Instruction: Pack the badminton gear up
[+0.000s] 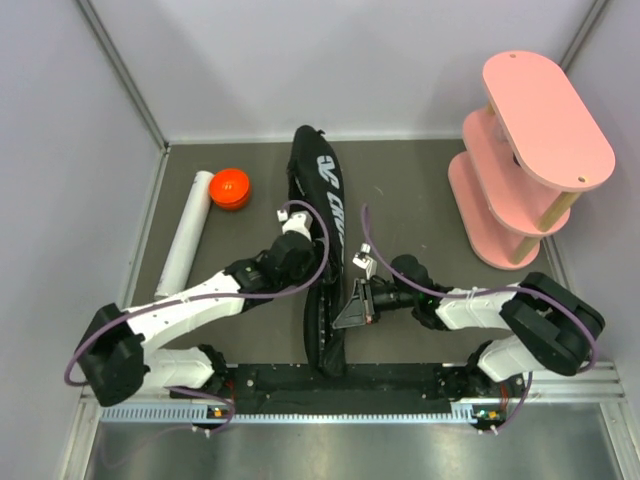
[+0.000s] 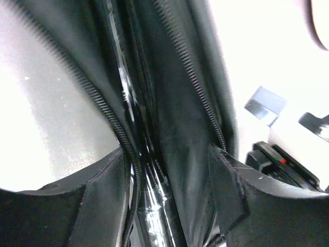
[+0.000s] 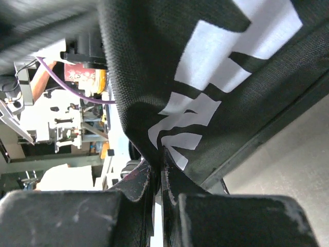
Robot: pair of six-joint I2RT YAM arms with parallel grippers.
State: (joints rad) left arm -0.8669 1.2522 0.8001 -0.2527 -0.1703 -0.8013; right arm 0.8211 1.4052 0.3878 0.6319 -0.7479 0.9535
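Observation:
The black CROSSWAY bag (image 1: 320, 170) lies lengthwise down the middle of the table. My left gripper (image 1: 303, 228) sits over the bag's left edge. In the left wrist view (image 2: 169, 175) its jaws stand apart, straddling the unzipped bag (image 2: 180, 103), with glossy black racket shafts (image 2: 154, 206) inside. My right gripper (image 1: 352, 308) is shut on the bag's right edge. The right wrist view (image 3: 158, 164) shows the lettered fabric (image 3: 154, 51) pinched between its pads. The white tube (image 1: 185, 235) lies at the left, with the orange cap (image 1: 230, 188) beside its far end. No shuttlecocks are in view.
The pink tiered oval shelf (image 1: 530, 150) stands at the back right corner. Grey walls close in the table on the left, back and right. A black rail (image 1: 340, 385) runs along the near edge by the arm bases.

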